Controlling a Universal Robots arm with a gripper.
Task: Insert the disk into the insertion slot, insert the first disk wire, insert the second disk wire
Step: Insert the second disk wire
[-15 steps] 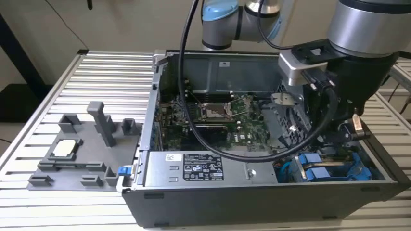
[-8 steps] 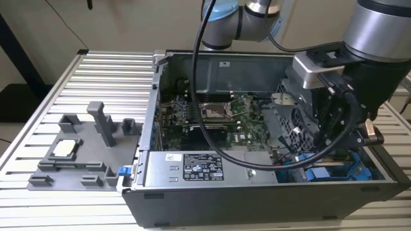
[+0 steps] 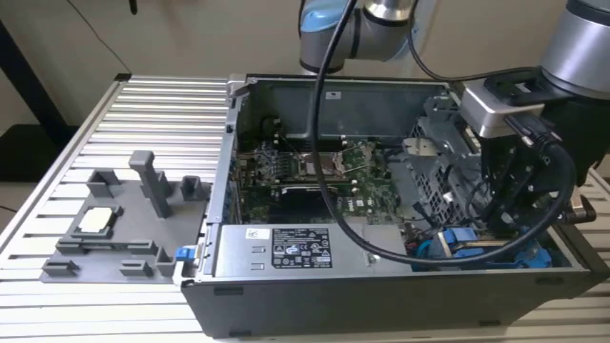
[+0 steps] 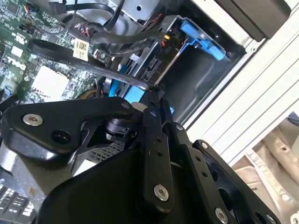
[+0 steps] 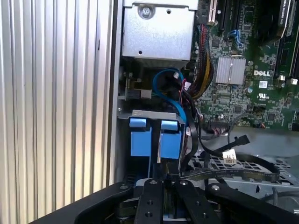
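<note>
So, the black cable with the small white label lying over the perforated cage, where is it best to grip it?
Probably on the black cable beside the white label, across its flat sides, coming from the case's open side: it lies uncovered over the perforated cage.

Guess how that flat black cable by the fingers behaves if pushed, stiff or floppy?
Probably floppy: the flat black cable lies in a loose curve over the perforated metal cage. Likely light, being thin and ribbon-like. It may spring back sideways, since its far end looks plugged in near the circuit board.
</note>
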